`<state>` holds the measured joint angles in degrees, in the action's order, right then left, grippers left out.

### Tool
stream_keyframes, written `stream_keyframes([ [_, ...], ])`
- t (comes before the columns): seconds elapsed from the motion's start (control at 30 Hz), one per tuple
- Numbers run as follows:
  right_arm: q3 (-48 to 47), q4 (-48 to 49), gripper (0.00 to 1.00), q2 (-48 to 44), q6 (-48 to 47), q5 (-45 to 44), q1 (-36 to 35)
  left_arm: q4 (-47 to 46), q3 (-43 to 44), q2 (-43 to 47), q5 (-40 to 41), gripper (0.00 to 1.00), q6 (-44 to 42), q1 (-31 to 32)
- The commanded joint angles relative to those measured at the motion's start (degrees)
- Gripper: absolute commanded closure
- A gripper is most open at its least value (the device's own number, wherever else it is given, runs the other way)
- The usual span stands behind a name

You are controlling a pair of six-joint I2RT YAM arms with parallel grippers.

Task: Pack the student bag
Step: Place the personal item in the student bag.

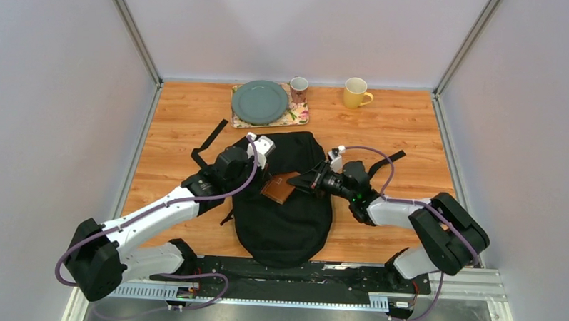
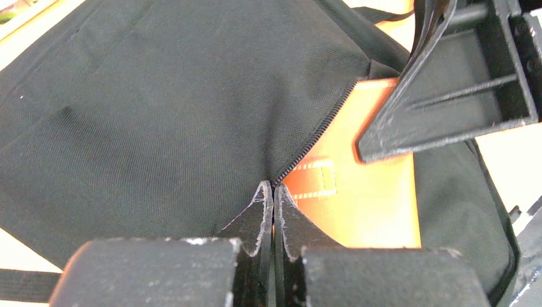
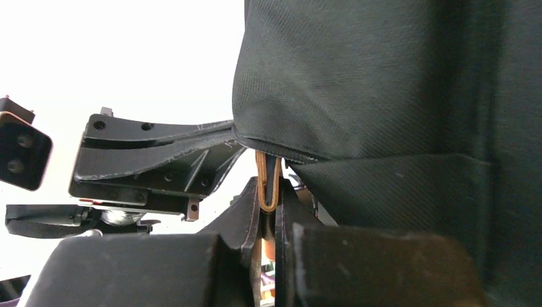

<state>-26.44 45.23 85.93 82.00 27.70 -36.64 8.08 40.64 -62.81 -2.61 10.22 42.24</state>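
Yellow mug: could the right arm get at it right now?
Probably not yet: the right claw is shut on the brown wallet over the student bag, though the way to the yellow mug looks free.

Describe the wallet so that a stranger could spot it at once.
Find the big black bag in the middle of the table. At its opening, the right pincer grips a small flat wallet. It is the only brown thing against the black fabric.

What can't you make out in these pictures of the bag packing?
- Inside of the student bag: top view, its own fabric covers it.
- Most of the wallet: right wrist view, the right end effector and the bag hide it.
- Anything in the yellow mug: top view, too small.
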Motion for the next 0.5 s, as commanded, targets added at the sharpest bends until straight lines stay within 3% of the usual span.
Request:
stream_keyframes([
  [0.0,1.4,-1.3,1.0,-6.6,-1.8,-6.4,3.6,-0.3,2.4,-0.5,-5.4,1.0,2.3,0.6],
  [0.17,1.7,-6.6,1.0,-10.8,-3.4,-11.3,4.6,-0.3,4.4,-1.8,-9.3,1.0,2.9,1.6],
  [0.47,1.5,1.0,1.0,-9.3,-1.4,-18.4,1.4,0.0,6.2,-3.6,-10.7,1.0,3.5,2.1],
])
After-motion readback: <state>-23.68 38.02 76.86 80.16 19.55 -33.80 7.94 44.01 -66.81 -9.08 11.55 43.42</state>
